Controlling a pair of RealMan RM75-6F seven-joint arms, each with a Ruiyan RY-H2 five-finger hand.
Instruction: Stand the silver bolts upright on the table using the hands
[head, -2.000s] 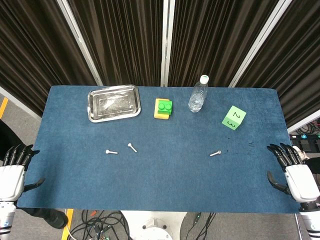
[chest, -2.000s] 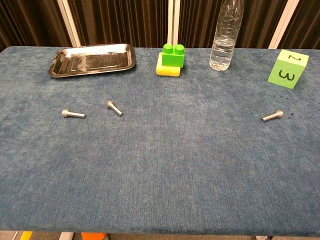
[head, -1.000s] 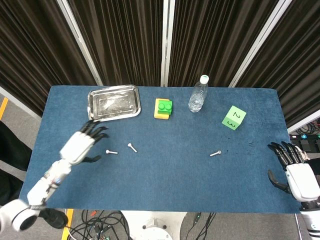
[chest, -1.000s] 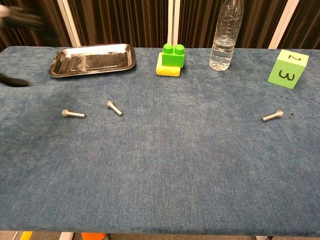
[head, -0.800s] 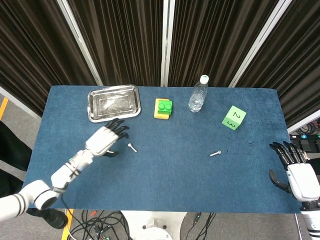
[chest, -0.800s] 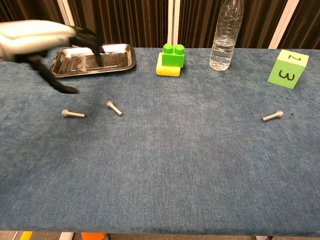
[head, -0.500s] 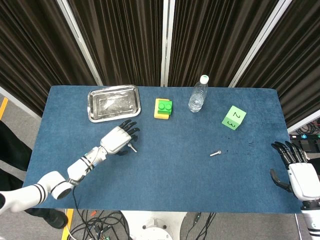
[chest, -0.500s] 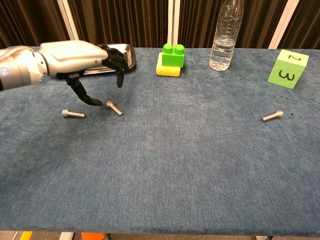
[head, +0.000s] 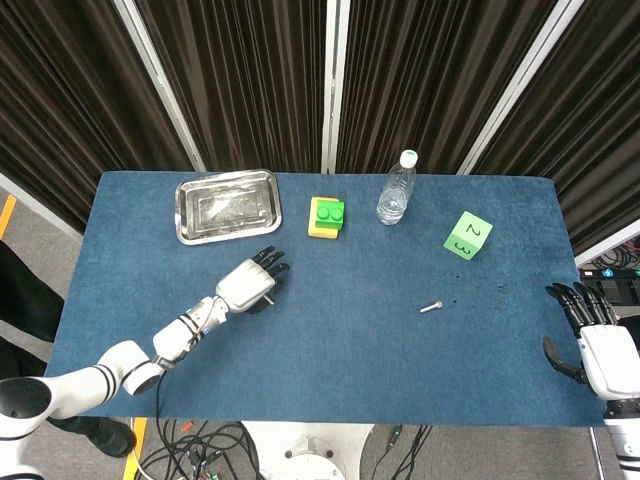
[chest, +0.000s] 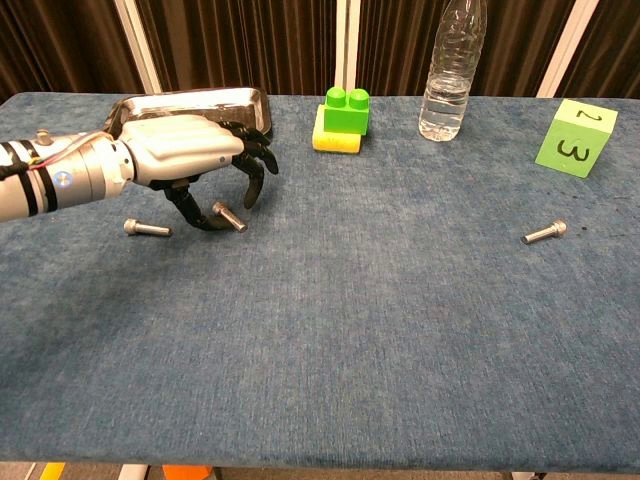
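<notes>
Progress: none upright, three silver steel bolts lying flat | my left hand (chest: 190, 150) spread, empty, over middle bolt (chest: 229, 216) | right hand (head: 603, 350) idle, empty

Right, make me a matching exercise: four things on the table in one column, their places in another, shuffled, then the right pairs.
Things:
1. metal tray
2. water bottle
3. green cube
4. left hand

Places:
A. far right, number 3 facing the chest camera
B. over a lying bolt
C. back left
D. back, right of the green brick

Pairs: 1-C, 2-D, 3-A, 4-B
</notes>
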